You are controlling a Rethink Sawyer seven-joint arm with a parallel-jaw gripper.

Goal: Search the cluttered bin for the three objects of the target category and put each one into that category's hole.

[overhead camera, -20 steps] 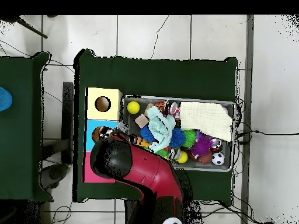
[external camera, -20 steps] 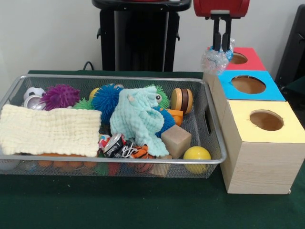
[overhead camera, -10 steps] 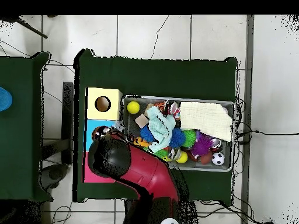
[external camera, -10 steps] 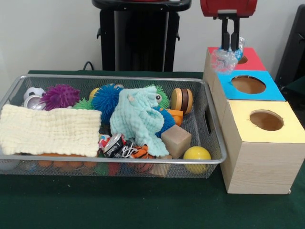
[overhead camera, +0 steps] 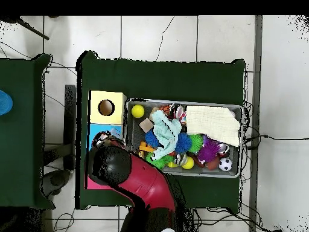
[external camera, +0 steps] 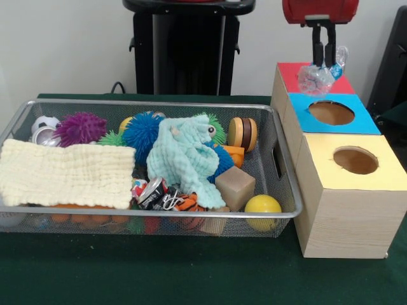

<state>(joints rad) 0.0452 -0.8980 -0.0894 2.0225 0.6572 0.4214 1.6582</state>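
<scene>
Front view: the red-and-black arm's end effector (external camera: 324, 62) hangs above the pale wooden box (external camera: 343, 210), its two thin dark fingers pinched on a crinkly, see-through plastic bottle (external camera: 317, 77). The bottle hangs over the red panel (external camera: 294, 75), just behind the round dark hole in the bright blue panel (external camera: 331, 112); nearest the camera lies a yellow panel (external camera: 353, 161) with its own round hole. To the box's left on the green-covered table (external camera: 191, 273) sits the long, shallow wire-mesh bin (external camera: 280, 165) with its rounded metal rim, heaped with soft and hard shapes: a waffle-textured cream cloth (external camera: 63, 173), a mint plush creature (external camera: 184, 159), spiky purple (external camera: 79, 128) and blue (external camera: 141, 132) balls, a wooden block (external camera: 234, 187), a smooth yellow ball (external camera: 262, 208), a striped wooden burger toy (external camera: 243, 133) and a crushed metal can (external camera: 151, 192). Overhead view: the arm's bulky red shell (overhead camera: 130, 181) hides the end effector and covers most of the red panel and part of the blue one.
</scene>
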